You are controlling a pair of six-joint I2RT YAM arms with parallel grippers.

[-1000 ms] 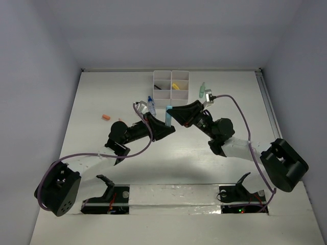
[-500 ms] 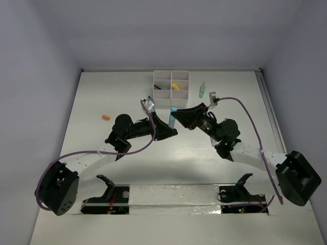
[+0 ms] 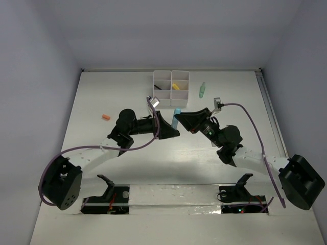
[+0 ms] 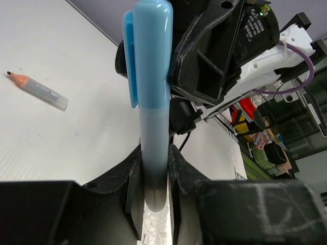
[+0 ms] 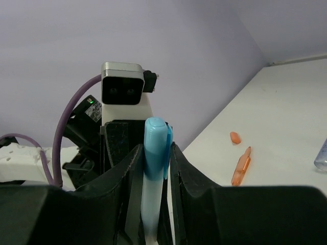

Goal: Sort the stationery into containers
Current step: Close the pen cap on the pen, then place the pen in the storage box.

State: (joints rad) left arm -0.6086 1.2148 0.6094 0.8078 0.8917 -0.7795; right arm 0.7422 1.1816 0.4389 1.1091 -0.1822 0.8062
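Looks like a mid-air handoff to me: the blue pen (image 4: 152,76) stands upright off the tabletop (image 3: 122,87), just in front of the white organizer (image 3: 171,77), with both arms meeting nose to nose around it. The left claw (image 4: 155,153) is clenched on the lower barrel, and from its own camera the right claw (image 5: 156,153) is squeezed in on the same pen higher up, near the cap. My guess is it's being passed so the arm with the better reach can drop it in. In the organizer, one right-hand cell has something yellow and a left-hand cell has something dark. The other cells look bare, though I can't see into all of them. Not sorted yet: a green marker (image 3: 202,90) lying just right of the organizer, and an orange piece (image 3: 106,117) well off to the left.
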